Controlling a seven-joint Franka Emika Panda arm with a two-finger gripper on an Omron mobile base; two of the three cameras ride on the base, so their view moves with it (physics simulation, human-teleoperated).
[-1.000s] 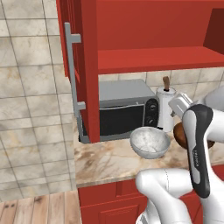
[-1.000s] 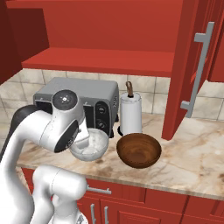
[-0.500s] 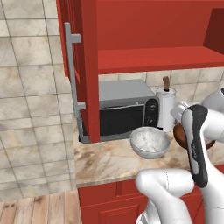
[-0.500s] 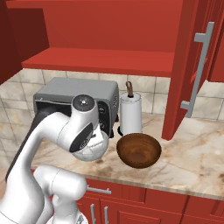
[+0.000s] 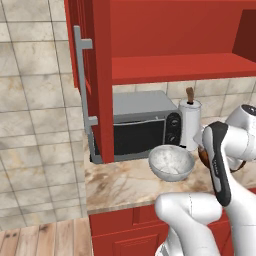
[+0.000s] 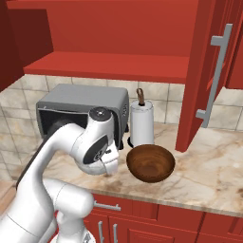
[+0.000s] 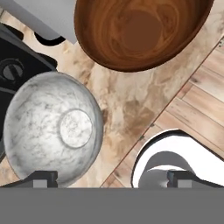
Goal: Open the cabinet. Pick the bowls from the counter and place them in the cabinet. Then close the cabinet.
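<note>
Cabinet (image 5: 165, 40) doors stand swung wide on the red wall unit, its left door (image 5: 92, 75) edge-on with a long grey bar handle (image 5: 84, 82) in the left base view, its right door (image 6: 209, 71) angled out in the right base view; the red inner shelf (image 6: 109, 64) is bare. Below it runs the counter (image 6: 213, 156), a beige-and-brown marbled slab over red base cabinets (image 6: 156, 223). A grey microwave (image 5: 140, 125) sits at the back against the tiled wall (image 5: 35, 125), and just beside it stands a white paper towel roll (image 6: 142, 122) on a brown-topped holder. The white arm's forearm (image 6: 95, 144) bends over the counter's front edge.

Two bowls rest upright on the slab in front of the microwave and the roll, close together but apart. The marble-look bowl (image 5: 171, 162) lies toward the microwave, the wood-look bowl (image 6: 150, 163) toward the roll. In the hand view both are seen from above, the marble-look bowl (image 7: 52, 127) at lower left and the wood-look bowl (image 7: 135, 30) at top.

The gripper (image 7: 111, 177) hovers above them with its two dark tips spread wide, holding nothing; one tip overlaps the marble-look bowl's near rim in that view.
</note>
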